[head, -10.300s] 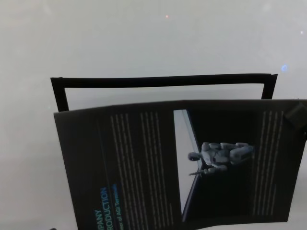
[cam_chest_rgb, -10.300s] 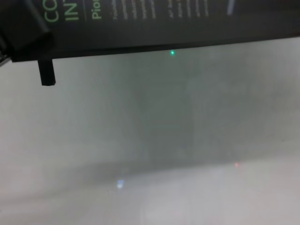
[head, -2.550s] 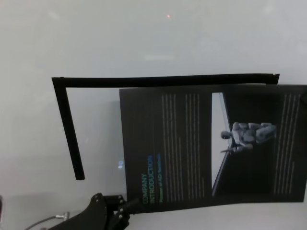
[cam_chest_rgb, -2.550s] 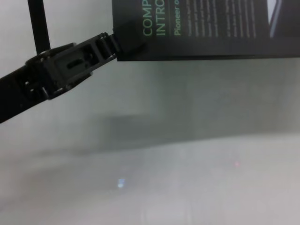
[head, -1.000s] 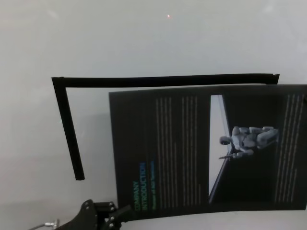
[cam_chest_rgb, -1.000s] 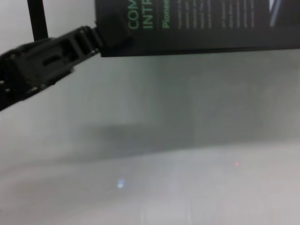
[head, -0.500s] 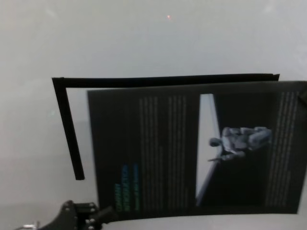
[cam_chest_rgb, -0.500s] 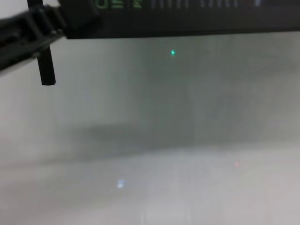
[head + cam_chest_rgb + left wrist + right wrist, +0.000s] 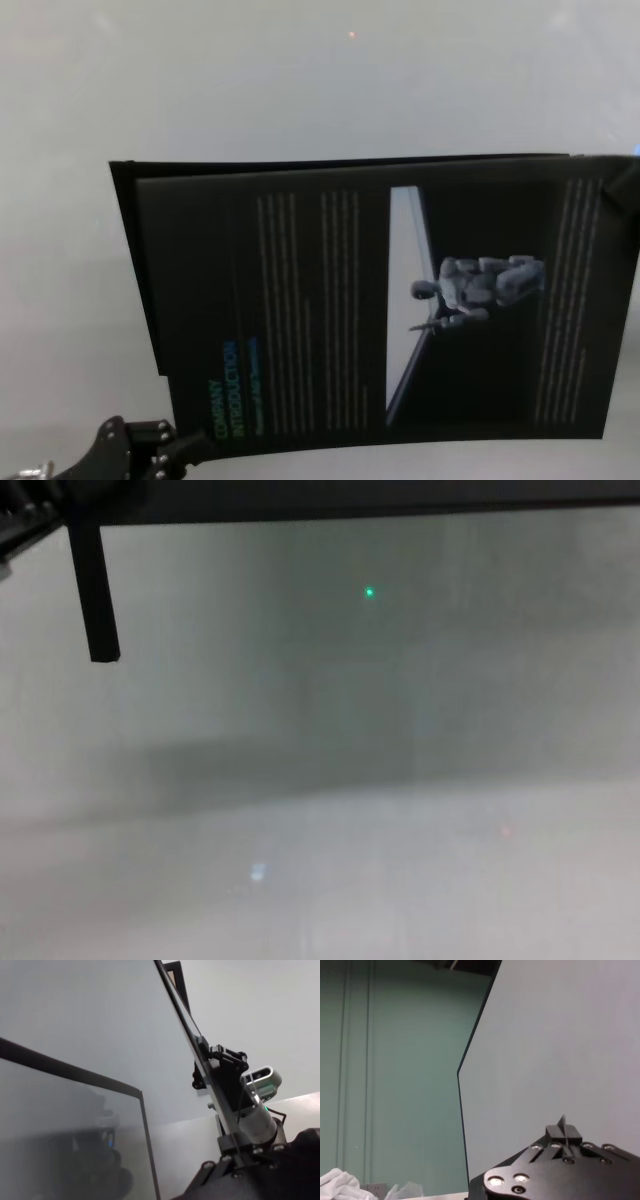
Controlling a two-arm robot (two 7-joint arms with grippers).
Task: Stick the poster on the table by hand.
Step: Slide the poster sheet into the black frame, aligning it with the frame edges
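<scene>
Both jaws pinch the poster by opposite corners.

Left jaws (image 9: 185,447) clamp the near heading-side corner of the poster (image 9: 330,300); right jaws (image 9: 622,200) grip the far opposite corner. The glossy, thin black sheet hangs flat, long axis running arm to arm, close above the pale smooth desk (image 9: 300,80), nearly matching the black corner bar (image 9: 93,590).

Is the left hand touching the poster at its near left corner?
Touching. In the head view the left hand meets the poster at its near left corner, with no gap between them.
</scene>
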